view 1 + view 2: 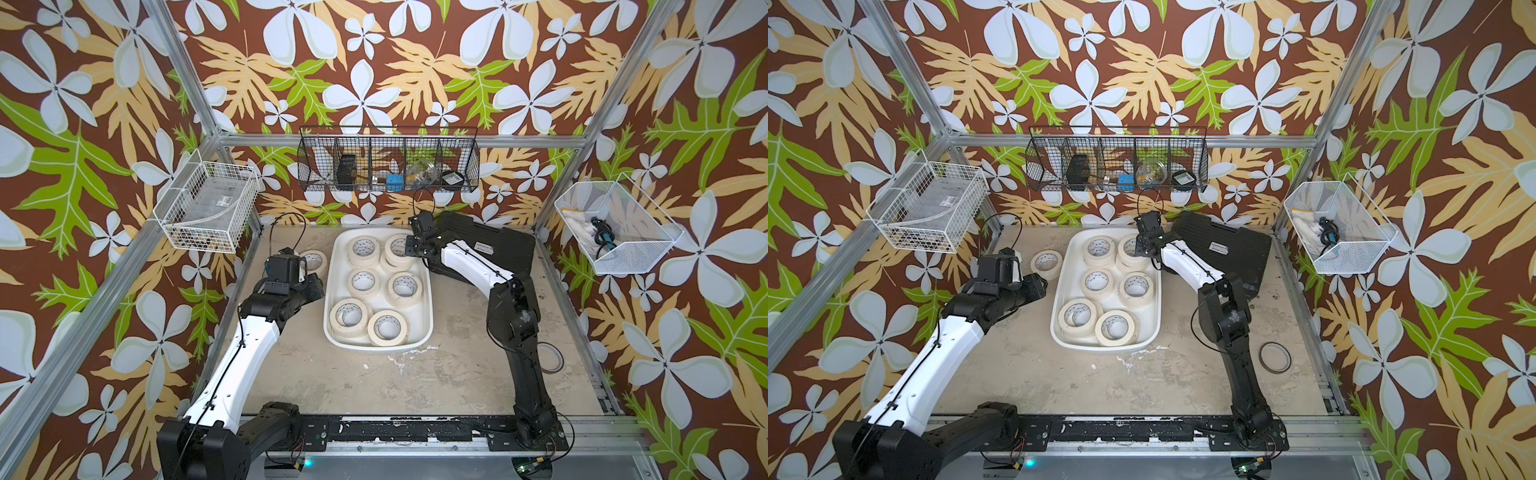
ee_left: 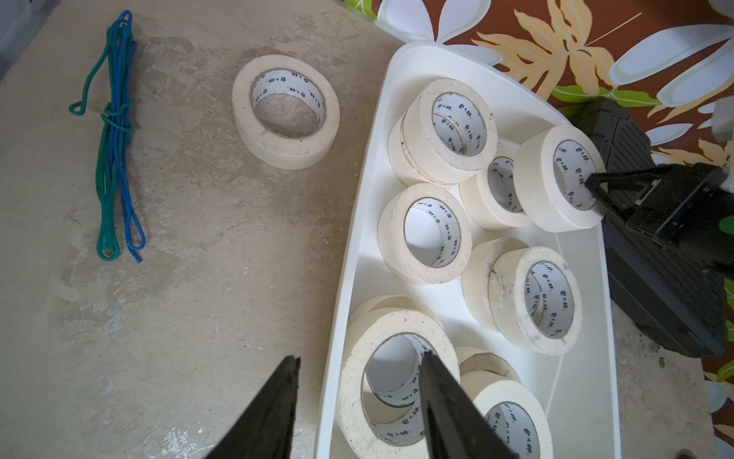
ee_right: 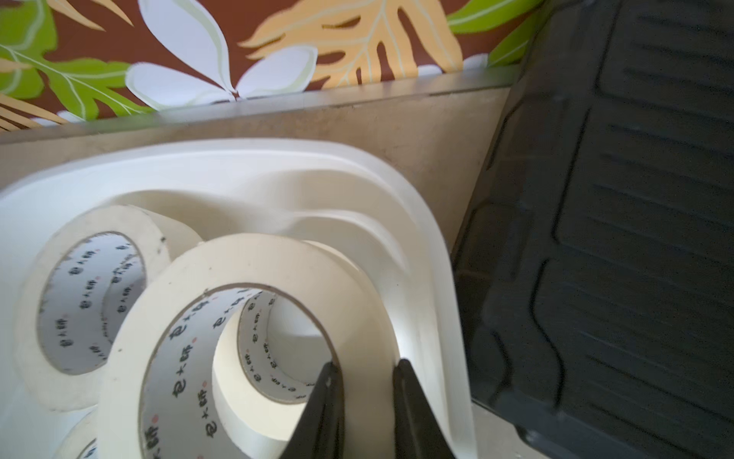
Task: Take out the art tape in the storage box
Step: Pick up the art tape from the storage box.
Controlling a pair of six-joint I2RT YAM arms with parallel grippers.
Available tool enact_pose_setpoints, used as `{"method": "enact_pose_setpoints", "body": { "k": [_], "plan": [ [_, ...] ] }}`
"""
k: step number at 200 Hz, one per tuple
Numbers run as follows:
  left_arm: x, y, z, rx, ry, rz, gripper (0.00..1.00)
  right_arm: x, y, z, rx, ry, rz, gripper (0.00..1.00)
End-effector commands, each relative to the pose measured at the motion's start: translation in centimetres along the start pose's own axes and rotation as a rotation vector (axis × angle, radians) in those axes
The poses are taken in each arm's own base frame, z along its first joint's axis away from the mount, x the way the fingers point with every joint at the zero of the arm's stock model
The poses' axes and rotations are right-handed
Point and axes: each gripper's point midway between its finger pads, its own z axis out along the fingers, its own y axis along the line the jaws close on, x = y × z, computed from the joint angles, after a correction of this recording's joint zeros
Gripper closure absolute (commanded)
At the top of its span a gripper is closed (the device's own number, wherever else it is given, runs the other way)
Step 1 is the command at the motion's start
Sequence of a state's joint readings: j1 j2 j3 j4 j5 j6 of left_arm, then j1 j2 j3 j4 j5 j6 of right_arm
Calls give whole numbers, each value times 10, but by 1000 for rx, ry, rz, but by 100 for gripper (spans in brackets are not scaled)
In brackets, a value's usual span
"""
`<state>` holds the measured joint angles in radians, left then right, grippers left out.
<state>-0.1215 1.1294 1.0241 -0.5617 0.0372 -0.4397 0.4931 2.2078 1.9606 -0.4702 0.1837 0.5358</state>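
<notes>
Resting on the table (image 1: 457, 353), the storage box (image 1: 428, 299) is holding most tape rolls (image 2: 399, 238); a loose roll (image 2: 278, 153) is lying just outside it. My right gripper (image 3: 367, 397) is pinching the wall of a tilted roll (image 3: 254, 258) in its far corner, while my left gripper (image 2: 359, 361) is hovering, fingers spread.

From above, my right hand (image 3: 366, 363) is hidden by its own wrist where it meets the tape roll (image 1: 395, 245). My right arm covers part of a dark ring (image 1: 555, 359) on the worktop (image 1: 415, 382). The black case (image 3: 615, 238) looks blurred and cut off at my right wrist.
</notes>
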Motion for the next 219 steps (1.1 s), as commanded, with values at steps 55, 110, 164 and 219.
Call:
{"method": "enact_pose_setpoints", "body": {
  "k": [55,110,164,219],
  "plan": [
    [-30,-71,-15,110,-14,97,48,2,28,-82,-101,-63,-106,92],
    [-24,-146,3,169,48,248,48,34,47,-130,-146,-76,-172,92],
    [12,-176,45,84,165,439,47,49,47,-148,-166,-68,-188,93],
    [36,-185,65,73,216,488,48,50,47,-156,-182,-72,-188,95]
  ]
}}
